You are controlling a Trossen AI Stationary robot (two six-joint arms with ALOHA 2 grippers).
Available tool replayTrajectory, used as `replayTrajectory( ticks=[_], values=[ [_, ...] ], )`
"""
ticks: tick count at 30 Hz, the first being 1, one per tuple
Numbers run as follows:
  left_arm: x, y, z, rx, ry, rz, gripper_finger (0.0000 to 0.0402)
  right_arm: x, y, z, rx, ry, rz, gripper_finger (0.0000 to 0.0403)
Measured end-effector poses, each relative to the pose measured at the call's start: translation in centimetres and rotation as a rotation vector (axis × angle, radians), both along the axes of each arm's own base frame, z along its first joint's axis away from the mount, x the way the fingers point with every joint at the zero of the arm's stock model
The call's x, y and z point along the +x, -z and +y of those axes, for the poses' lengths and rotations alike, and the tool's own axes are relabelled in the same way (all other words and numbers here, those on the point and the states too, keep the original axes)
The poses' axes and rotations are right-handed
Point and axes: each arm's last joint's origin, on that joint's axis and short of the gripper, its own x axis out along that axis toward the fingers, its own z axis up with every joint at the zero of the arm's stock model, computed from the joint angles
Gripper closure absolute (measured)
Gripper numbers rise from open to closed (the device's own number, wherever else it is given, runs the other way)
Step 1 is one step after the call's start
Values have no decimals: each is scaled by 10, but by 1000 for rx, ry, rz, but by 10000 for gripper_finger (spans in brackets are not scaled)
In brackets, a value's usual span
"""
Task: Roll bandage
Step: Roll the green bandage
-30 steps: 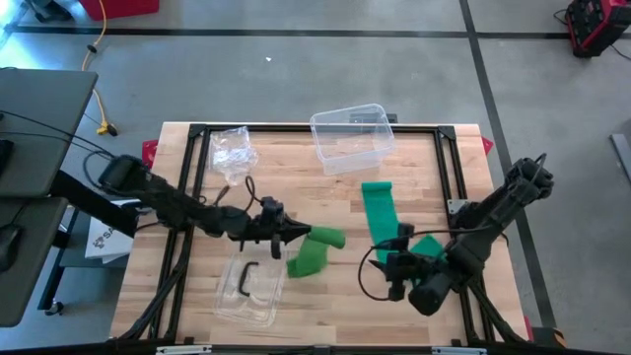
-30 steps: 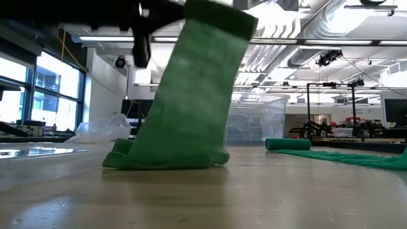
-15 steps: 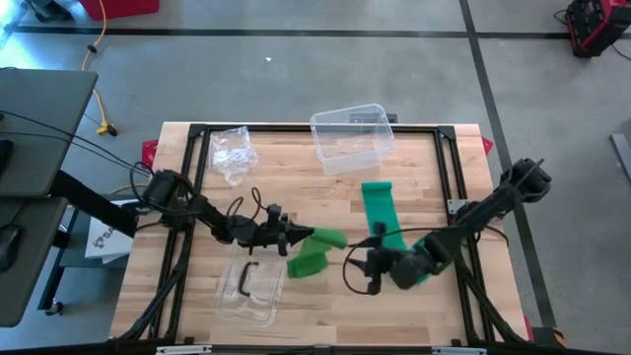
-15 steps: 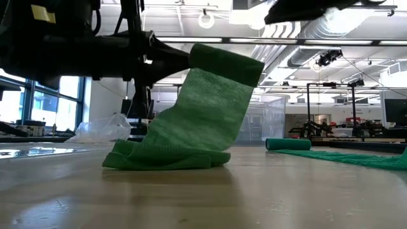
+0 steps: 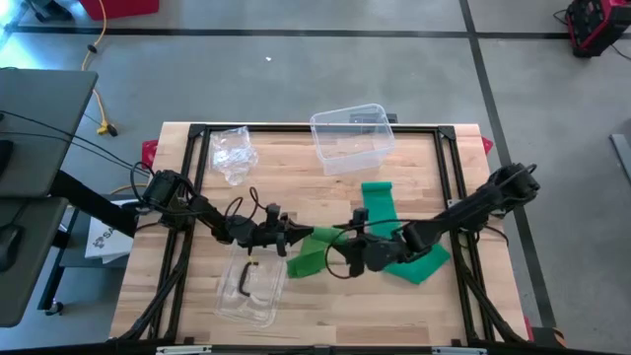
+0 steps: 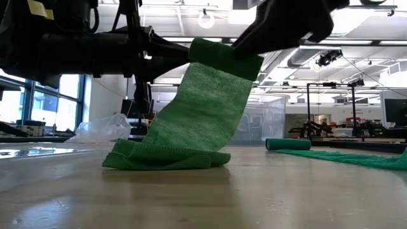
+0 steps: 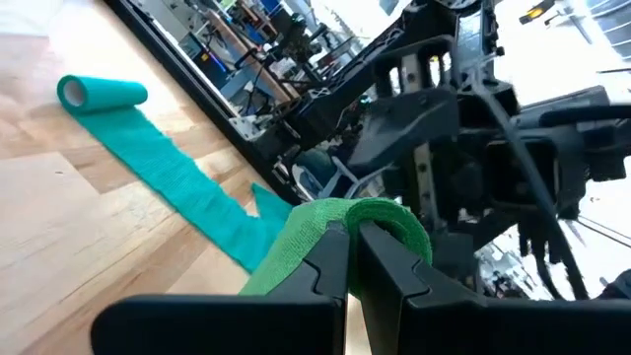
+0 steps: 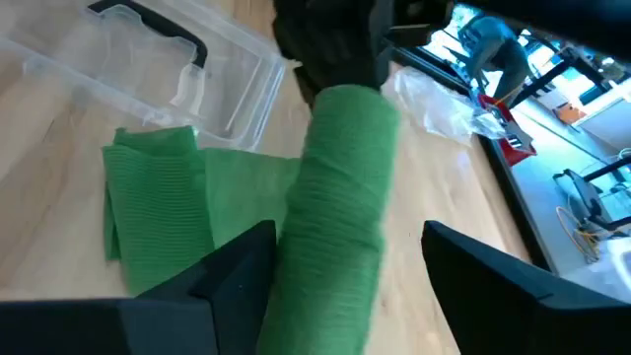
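A green bandage is partly wound into a roll (image 5: 322, 237) held level above the table. Its loose strip (image 6: 203, 108) slants down to a folded heap (image 5: 306, 262) that lies on the wood. My left gripper (image 5: 294, 240) comes from the table's left and is shut at the roll's left end. My right gripper (image 8: 355, 266) comes from the right and stands open. One finger (image 8: 232, 271) is on either side of the roll (image 8: 340, 187); I cannot tell whether they touch it. A second, teal bandage (image 5: 380, 209) lies unrolled behind. My left gripper carries the roll by its left end (image 7: 367, 213), with the fingers level and coming from the table's left, along the roll's axis. The green winding arches over the shut fingertips (image 7: 335, 258); whether a layer is pinched between them is hidden. The roll hangs clear and the strip is slack.
A clear plastic box (image 5: 348, 136) stands at the far middle, with a crumpled clear bag (image 5: 233, 148) to its left. A clear lid with a black handle (image 5: 246, 286) lies near the front left. The teal bandage's small roll (image 5: 376, 186) lies beyond my right arm and its tail on the near side.
My left gripper has sunk with the roll, and the hanging strip has gone slacker while its heap has stayed on the table. My right gripper has swept toward the table's left and down, coming up to the roll's right end.
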Motion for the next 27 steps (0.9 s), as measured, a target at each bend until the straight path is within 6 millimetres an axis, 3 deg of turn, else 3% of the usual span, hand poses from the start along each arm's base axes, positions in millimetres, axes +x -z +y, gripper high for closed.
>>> replayTrajectory(
  ticks=[8,18,27],
  values=[
    [0,0,0,17,-2,0,397,10,11,-5,15,18,-3,198],
    [8,-11,-15,189,17,-29,397,9,5,-11,21,39,-9,368],
    [7,-16,-18,200,46,-70,395,-6,-27,-15,30,53,-84,371]
  ],
)
